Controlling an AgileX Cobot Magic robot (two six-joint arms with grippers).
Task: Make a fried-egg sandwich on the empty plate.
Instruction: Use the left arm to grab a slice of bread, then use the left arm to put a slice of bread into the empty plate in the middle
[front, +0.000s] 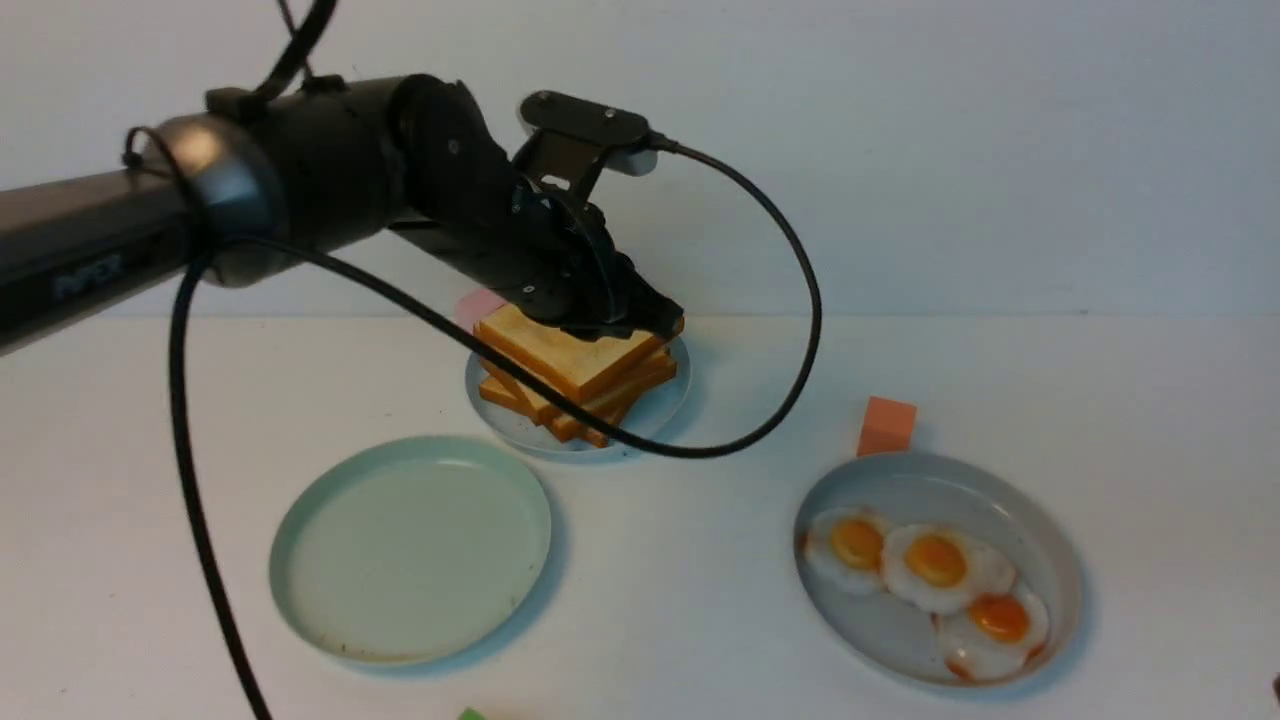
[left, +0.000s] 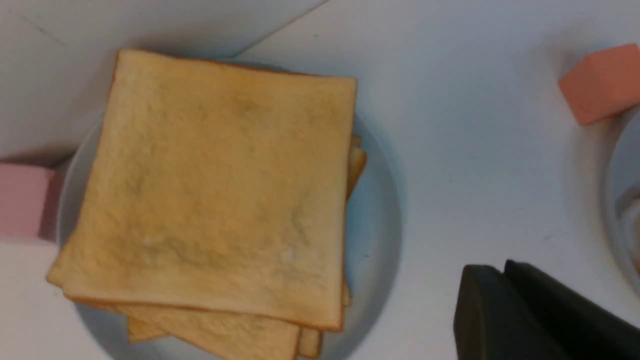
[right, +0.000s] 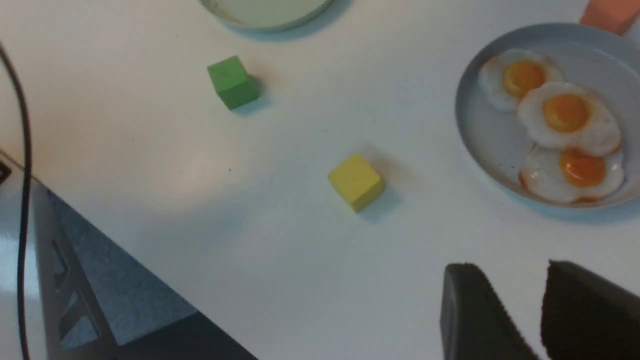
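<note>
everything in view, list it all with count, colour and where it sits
toast slices: several, tan with orange-brown crusts, stacked on the blue-grey plate
blue-grey plate: one, far left
mint-green plate: one, nearer, bare
grey plate: one, right
fried eggs: three, white with orange yolks, on the grey plate
blocks: four; pink by the toast, orange by the grey plate, green and yellow nearer
arms: two, dark; left above the toast, right jaws apart

soft, even light with bluish shadows, a pale glare on the tabletop (right: 280, 280), mild blur
</note>
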